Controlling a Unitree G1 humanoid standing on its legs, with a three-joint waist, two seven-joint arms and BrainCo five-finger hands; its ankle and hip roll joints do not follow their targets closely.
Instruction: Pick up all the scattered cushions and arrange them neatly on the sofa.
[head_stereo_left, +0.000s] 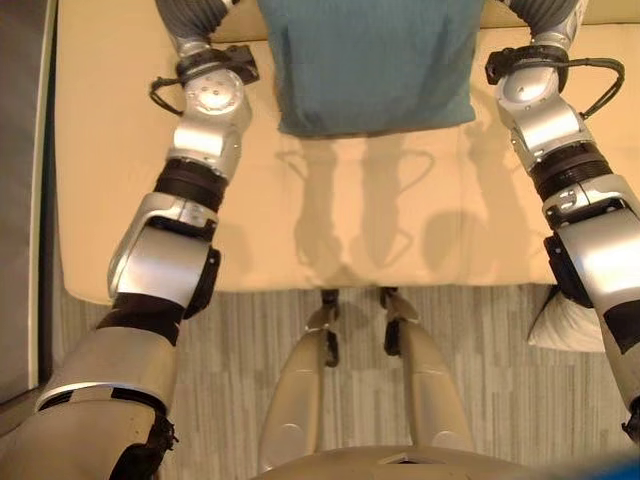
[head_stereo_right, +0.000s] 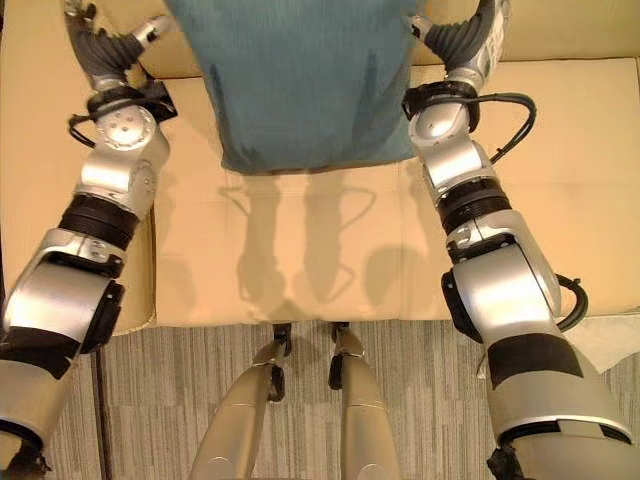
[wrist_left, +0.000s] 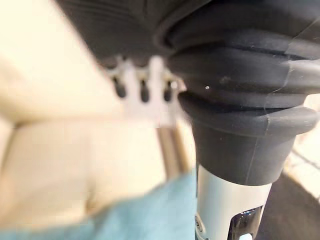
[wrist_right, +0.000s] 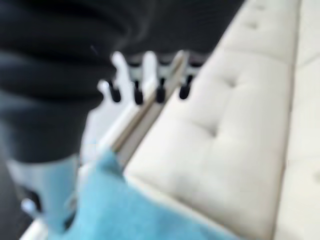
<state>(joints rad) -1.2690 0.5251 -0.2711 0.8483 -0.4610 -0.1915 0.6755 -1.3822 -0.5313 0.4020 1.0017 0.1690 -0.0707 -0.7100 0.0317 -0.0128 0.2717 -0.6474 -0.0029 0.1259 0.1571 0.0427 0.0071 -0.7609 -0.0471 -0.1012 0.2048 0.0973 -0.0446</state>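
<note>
A teal cushion rests on the rear of the cream sofa seat. The left hand and right hand are shown with fingers extended at its sides; grip cannot be told

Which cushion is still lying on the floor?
The white cushion on the grey floor by the sofa's front edge, on the robot's right. The teal cushion is already up on the sofa seat between both arms.
</note>
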